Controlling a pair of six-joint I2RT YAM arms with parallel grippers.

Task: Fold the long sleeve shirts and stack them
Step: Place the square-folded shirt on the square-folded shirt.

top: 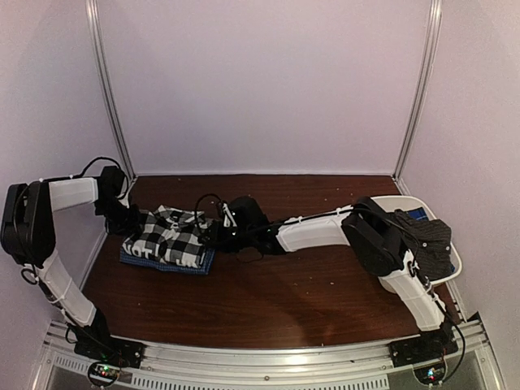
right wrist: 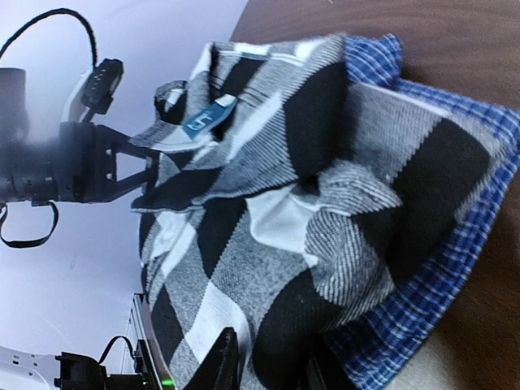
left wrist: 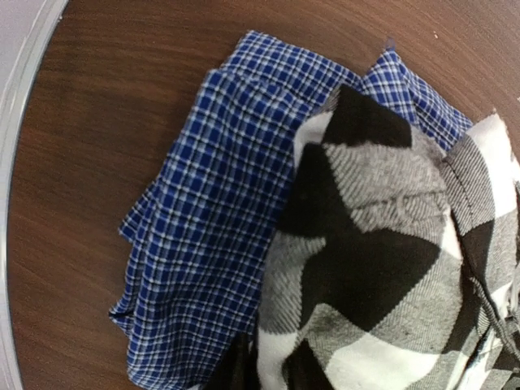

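The black-and-white checked shirt (top: 172,234) lies folded on top of the folded dark blue shirt (top: 166,262) at the table's left. My left gripper (top: 136,221) is at its left edge and my right gripper (top: 218,231) at its right edge. In the left wrist view my left gripper (left wrist: 268,370) is opening at checked shirt cloth (left wrist: 382,244) above the blue shirt (left wrist: 195,244). In the right wrist view my right gripper (right wrist: 268,366) is opening at the checked shirt (right wrist: 268,203), with the blue shirt (right wrist: 439,309) beneath. The charcoal dotted shirt (top: 431,236) lies in the basket.
The white oval basket (top: 406,201) stands at the table's right edge behind my right arm. Grey walls close in the back and both sides. A metal rail (top: 260,353) runs along the near edge. Brown tabletop (top: 309,292) shows in the middle.
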